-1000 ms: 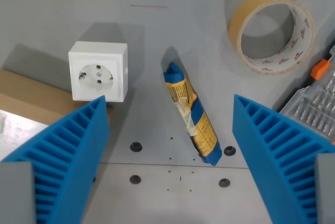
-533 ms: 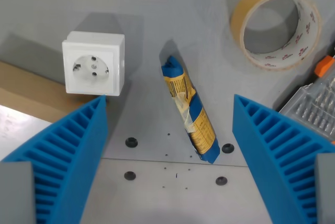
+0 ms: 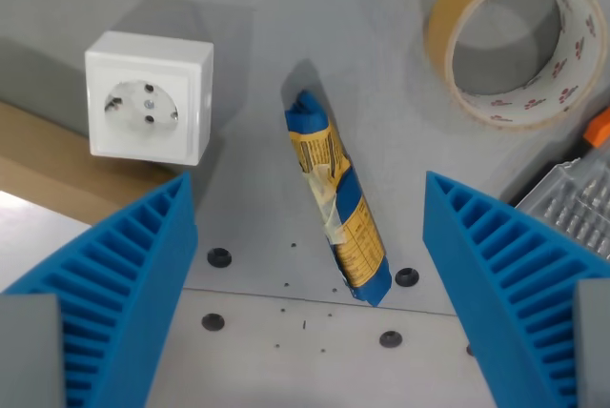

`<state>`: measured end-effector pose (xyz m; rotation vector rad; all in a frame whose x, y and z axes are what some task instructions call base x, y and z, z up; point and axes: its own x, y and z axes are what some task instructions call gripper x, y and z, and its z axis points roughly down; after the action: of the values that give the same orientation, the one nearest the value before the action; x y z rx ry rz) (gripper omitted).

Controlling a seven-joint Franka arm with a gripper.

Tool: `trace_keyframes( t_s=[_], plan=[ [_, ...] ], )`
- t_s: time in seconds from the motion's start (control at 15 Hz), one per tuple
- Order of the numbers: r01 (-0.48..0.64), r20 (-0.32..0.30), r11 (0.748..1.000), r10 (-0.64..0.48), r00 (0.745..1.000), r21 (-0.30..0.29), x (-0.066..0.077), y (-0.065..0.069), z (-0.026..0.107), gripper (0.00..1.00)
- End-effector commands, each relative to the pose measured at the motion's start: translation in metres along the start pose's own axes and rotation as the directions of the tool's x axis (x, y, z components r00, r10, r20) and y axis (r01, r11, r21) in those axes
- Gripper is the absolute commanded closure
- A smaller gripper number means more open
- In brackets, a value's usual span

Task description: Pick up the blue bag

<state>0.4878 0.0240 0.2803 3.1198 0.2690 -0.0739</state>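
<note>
The blue bag (image 3: 335, 196) is a slim blue and yellow packet lying on the grey table, slanting from upper left to lower right near the middle of the wrist view. My gripper (image 3: 310, 275) is open above it. The two blue ribbed fingers (image 3: 114, 284) stand wide apart at the lower left and lower right, and the bag lies between them, touching neither.
A white wall socket (image 3: 148, 96) sits at the upper left beside a brown board (image 3: 57, 165). A roll of tan tape (image 3: 515, 41) lies at the upper right. A clear bit case (image 3: 577, 213) with an orange latch is at the right edge. Small screw holes dot the table.
The camera has descended and moved a little right, so the socket and bag appear larger and shifted left. The fingers stay equally wide apart.
</note>
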Motion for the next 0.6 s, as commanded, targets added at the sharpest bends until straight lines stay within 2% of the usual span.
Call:
trace_keyframes(
  t_s=[0.07,0.6],
  plan=[
    [0.122,-0.147,0.991,-0.128,0.981,-0.049,-0.021,0.003,0.010,0.00],
    [0.204,-0.151,0.977,-0.212,0.966,-0.065,-0.042,0.005,0.045,0.00]
  ],
)
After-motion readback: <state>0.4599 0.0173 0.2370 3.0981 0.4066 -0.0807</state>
